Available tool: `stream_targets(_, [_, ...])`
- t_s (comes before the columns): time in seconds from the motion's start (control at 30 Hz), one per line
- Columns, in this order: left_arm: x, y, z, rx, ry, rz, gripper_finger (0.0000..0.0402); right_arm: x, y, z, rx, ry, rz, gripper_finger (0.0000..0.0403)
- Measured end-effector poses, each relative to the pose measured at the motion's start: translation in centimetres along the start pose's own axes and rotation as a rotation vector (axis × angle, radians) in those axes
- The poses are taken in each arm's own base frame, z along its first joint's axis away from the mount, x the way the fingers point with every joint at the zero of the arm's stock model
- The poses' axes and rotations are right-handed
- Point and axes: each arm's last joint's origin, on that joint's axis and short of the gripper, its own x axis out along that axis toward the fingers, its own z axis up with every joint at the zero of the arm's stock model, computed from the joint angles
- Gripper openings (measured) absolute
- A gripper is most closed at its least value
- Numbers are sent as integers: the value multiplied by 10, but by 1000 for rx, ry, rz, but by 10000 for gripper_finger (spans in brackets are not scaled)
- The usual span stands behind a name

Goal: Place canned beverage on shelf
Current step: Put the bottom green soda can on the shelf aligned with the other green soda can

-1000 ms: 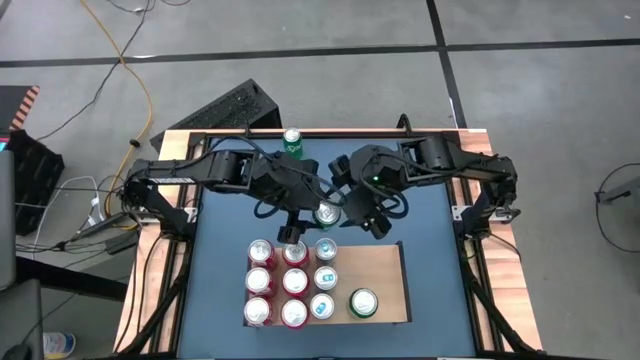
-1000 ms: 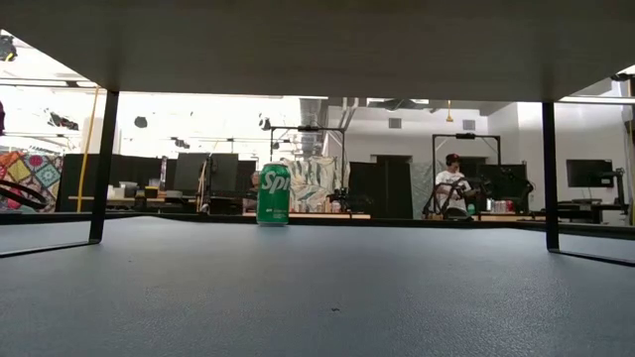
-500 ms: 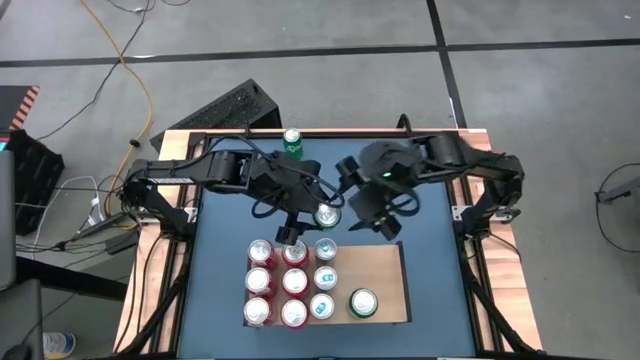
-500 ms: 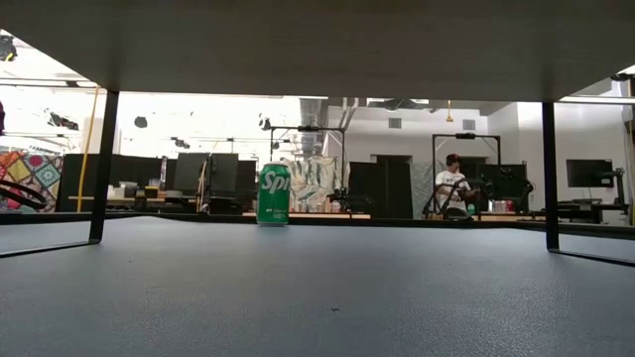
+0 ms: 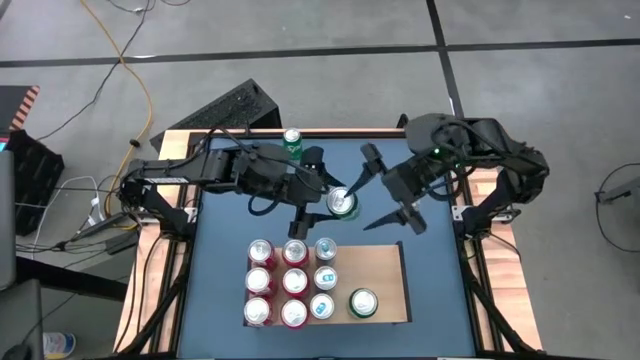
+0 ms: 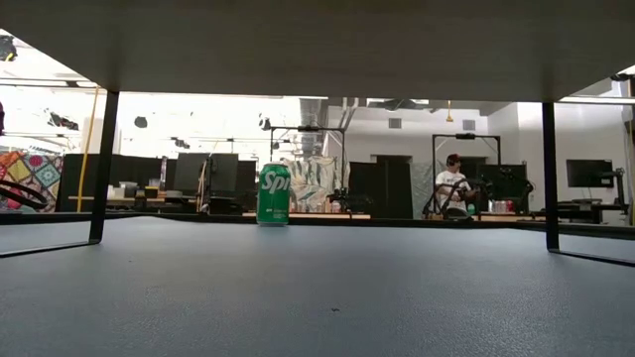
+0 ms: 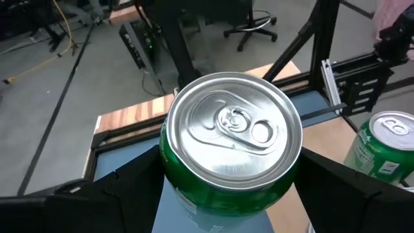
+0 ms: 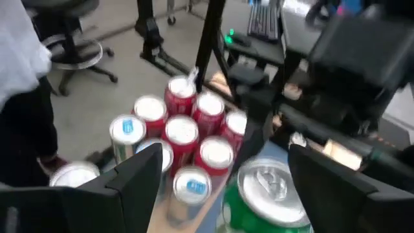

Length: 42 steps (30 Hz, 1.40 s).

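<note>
So the left pincer [image 5: 333, 199] has a green can [image 5: 342, 203] clamped between its two fingers, held up over the blue bench [image 5: 220, 250] just behind the shelf [image 5: 385, 270]. In the left wrist view the can [image 7: 231, 152] sits upright, silver lid and pull tab facing the camera, with a dark finger [image 7: 132, 188] pressed against each side of it. The shelf is the pale wooden board lying flat near the front of the bench, and it already carries a tight three-by-three block of cans: six red cans [image 5: 272, 282] in the left two columns, three cans with blue-marked lids [image 5: 324, 278] in the third. One more green can [image 5: 363, 302] stands alone on the shelf just right of that block, at the front. The right pincer [image 5: 392, 197] is off to the right of the held can, with its fingers spread around it. Another green Sprite can [image 5: 292, 142] stands upright by itself at the back edge of the bench, and it's the only can the low view picks up [image 6: 273, 194]. Way behind the bench in that view a person [image 6: 454, 182] is sitting at a workstation.
</note>
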Motion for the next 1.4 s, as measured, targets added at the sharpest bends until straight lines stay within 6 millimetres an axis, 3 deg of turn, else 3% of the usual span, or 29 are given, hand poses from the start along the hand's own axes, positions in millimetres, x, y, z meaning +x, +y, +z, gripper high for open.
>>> stream_targets(0.27, [0, 0, 1, 0, -7, 5, 287, 6, -15, -5, 37, -9, -19, 325])
stream_targets(0.53, [0, -2, 1, 33, -3, 16, 287, 18, -30, -22, 103, 14, 8, 325])
stream_targets(0.97, [-2, -3, 0, 73, 9, -6, 287, 18, -29, -27, 87, -5, 123, 325])
stream_targets(1.4, [-5, -1, 0, 111, 26, 38, 287, 8, -44, -39, 143, 92, -17, 325])
